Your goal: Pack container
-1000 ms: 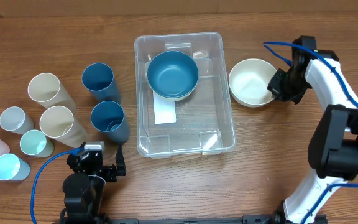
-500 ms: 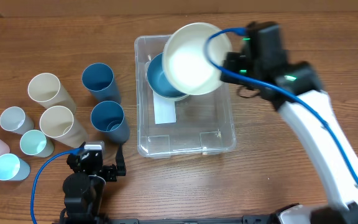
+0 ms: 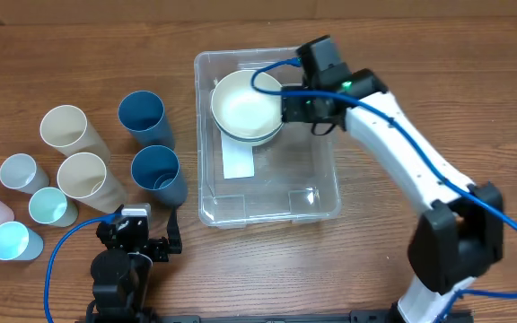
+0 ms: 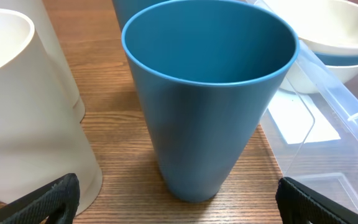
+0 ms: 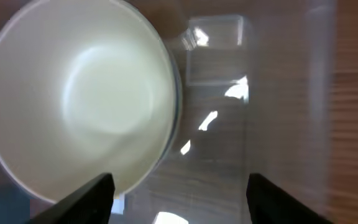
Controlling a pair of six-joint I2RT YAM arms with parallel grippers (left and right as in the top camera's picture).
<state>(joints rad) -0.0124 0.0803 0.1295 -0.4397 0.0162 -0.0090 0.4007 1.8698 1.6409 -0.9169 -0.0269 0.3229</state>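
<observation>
stacked bowls (image 3: 240, 106) filling container (image 3: 281, 179) far end, near half open, cups (image 3: 157, 173) crowding left

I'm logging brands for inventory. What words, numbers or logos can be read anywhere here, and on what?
No text can be read.
The white label on the bottom of the container: no legible print in any view; it is either blank or too small to tell.
The white bowl and the blue cup: no visible marking.

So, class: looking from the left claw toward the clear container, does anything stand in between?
Yes. A dark blue cup stands upright on the table directly ahead of the open left claw. The container lies beyond it, off to the right.
</observation>
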